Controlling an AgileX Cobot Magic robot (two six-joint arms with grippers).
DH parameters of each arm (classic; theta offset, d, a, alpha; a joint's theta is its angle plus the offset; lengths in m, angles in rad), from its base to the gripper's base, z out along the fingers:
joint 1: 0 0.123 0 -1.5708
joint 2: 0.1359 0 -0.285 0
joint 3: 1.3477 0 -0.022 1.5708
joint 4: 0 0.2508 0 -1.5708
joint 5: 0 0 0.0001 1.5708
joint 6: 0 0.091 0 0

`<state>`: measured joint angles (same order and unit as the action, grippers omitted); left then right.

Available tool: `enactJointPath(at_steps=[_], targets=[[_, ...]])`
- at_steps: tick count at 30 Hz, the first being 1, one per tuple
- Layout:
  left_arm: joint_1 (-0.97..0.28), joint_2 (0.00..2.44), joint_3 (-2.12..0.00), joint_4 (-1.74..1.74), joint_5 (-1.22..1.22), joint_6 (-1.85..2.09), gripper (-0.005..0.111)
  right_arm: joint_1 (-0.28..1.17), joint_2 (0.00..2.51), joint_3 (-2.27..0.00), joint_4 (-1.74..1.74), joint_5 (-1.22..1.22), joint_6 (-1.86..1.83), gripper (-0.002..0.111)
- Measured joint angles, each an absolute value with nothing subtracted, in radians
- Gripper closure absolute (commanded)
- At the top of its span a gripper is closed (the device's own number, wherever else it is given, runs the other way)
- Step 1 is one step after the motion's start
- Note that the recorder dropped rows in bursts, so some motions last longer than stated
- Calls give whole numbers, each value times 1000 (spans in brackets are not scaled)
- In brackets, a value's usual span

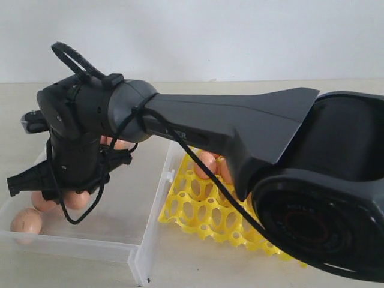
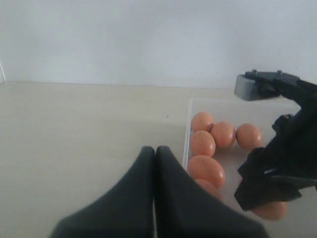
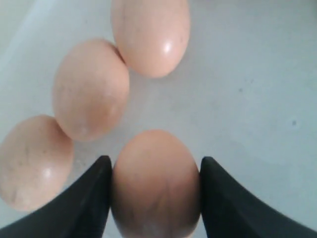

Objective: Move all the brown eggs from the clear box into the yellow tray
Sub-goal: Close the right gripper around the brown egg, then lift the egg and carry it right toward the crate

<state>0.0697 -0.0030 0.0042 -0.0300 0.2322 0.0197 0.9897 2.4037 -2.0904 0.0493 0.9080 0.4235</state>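
My right gripper point(image 3: 155, 159) is down inside the clear box point(image 3: 247, 99), its two fingers pressed against either side of one brown egg point(image 3: 156, 183). Three more brown eggs point(image 3: 90, 89) lie on the box floor just beyond it. In the exterior view the right arm reaches across to the box point(image 1: 78, 246) on the left, where a few eggs point(image 1: 26, 221) show around the gripper point(image 1: 69, 195). The yellow tray point(image 1: 198, 210) sits to the right of the box with eggs point(image 1: 206, 163) in its far cups, partly hidden by the arm. My left gripper point(image 2: 155, 151) is shut and empty over bare table, beside the box.
The right arm's thick black body point(image 1: 240, 126) covers much of the tray and the right side of the exterior view. The box's low clear wall point(image 2: 187, 134) runs between my left gripper and a row of eggs point(image 2: 205, 170). Beige tabletop point(image 2: 74, 129) surrounds both containers.
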Motion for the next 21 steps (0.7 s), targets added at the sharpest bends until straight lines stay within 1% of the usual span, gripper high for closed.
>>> enactJointPath(at_steps=[8,12,13,17,18,21], targets=[[70,-3,4,-30,232,20,111,996,2322,-2085,-39,800,446,108],[70,-3,4,-30,232,20,111,996,2255,-1992,-78,725,457,108],[70,-3,4,-30,232,20,111,996,2232,-1950,-81,694,457,108],[70,-3,4,-30,232,20,111,963,2067,-1625,-88,424,459,108],[70,-3,4,-30,232,20,111,939,2002,-1503,-90,330,444,108],[70,-3,4,-30,232,20,111,877,1890,-1290,-65,148,317,108]])
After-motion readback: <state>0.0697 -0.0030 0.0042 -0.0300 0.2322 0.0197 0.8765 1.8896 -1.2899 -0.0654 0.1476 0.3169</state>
